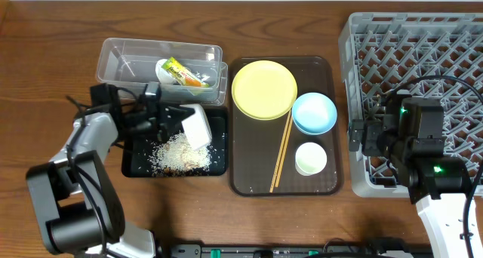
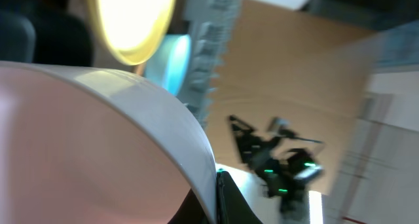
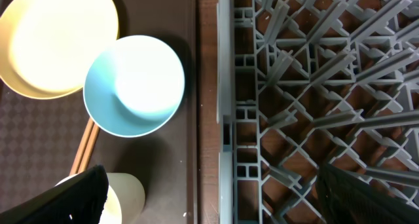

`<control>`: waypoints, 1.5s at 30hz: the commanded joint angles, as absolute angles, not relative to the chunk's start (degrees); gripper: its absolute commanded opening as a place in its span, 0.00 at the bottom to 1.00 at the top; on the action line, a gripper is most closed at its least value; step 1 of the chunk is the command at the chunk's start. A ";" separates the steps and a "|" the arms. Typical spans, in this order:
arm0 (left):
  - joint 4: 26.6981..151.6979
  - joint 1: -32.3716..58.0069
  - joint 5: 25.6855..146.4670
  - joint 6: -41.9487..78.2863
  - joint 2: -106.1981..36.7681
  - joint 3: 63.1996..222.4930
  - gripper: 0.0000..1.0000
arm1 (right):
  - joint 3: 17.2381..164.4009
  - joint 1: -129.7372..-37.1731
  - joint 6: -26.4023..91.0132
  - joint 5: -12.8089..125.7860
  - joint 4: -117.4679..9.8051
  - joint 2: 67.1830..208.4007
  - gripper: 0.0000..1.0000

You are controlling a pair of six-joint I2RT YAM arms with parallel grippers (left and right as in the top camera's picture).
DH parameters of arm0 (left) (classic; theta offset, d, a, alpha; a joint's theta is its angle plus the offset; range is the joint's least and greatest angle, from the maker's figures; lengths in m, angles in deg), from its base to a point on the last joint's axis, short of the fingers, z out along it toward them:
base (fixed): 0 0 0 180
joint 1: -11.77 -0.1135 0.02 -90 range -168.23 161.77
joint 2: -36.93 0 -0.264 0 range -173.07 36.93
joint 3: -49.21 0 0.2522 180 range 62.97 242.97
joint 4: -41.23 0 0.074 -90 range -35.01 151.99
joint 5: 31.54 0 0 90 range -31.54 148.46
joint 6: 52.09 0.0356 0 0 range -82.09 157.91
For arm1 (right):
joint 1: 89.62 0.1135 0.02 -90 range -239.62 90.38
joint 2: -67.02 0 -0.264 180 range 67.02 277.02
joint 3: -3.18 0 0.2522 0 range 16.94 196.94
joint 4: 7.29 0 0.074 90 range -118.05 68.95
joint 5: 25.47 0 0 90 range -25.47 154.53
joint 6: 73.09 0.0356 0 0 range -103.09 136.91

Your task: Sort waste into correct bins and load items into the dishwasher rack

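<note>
Rice-like scraps (image 1: 177, 154) lie in a loose whitish heap on the flat black tray (image 1: 139, 166), close to the robot's side of the table (image 1: 45, 62). The white bowl (image 1: 198, 127) is tipped steeply on its side just past the heap. From where I stand I can't tell whether its lower edge touches the tray. The left gripper (image 1: 178, 119) has the bowl by its rim, fingers clamped on it, and the left wrist view is nearly filled by the bowl's pale curved wall. To the right, on the dark brown serving tray (image 1: 253, 160), the small white cup (image 1: 311, 158) sits nearest, upright. The wooden chopsticks (image 1: 281, 152) lie together beside it, slanting away toward the plate. Farther along the same tray the light blue bowl (image 1: 314, 112) stands mouth up. Just left of it the round pale yellow plate (image 1: 264, 90) lies flat, nearly touching the bowl's edge. Over at the right, the right gripper (image 1: 361, 137) hangs above the near left edge of the grey dishwasher rack (image 1: 423, 54). Its fingers are spread wide and hold nothing. In its own camera one finger (image 3: 72, 198) shows over the cup and the other over the rack's lattice. No dishes show in the part of the rack I can see. Farthest back on the left, just behind the black tray, the clear plastic tub (image 1: 124, 62) holds the crumpled green, yellow and orange wrapper (image 1: 181, 72) with its white paper, pushed toward the tub's right end.
</note>
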State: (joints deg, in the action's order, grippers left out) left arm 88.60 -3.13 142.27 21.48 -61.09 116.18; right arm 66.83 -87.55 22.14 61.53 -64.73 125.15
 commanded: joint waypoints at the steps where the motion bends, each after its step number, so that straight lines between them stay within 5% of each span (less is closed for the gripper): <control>1: 89.17 2.77 128.59 22.64 -54.51 116.46 0.06 | 68.21 -87.07 21.99 61.72 -64.79 125.17 0.99; 10: 83.79 27.78 96.35 22.62 -40.28 119.15 0.06 | 68.21 -87.07 21.99 61.72 -64.79 125.17 0.99; 17: 79.96 44.48 71.50 22.62 -42.24 119.09 0.06 | 68.21 -87.07 21.99 61.70 -64.86 125.17 0.99; 29: 70.72 56.30 70.82 22.20 -57.26 119.09 0.07 | 68.21 -87.07 21.99 61.70 -65.05 125.17 0.99; 36: 70.98 56.28 70.82 22.22 -56.52 119.24 0.31 | 68.21 -87.07 21.99 61.70 -65.03 125.17 0.99; 45: 69.03 55.71 71.08 22.16 -46.77 119.90 0.34 | 68.21 -87.07 21.99 61.70 -65.05 125.17 0.99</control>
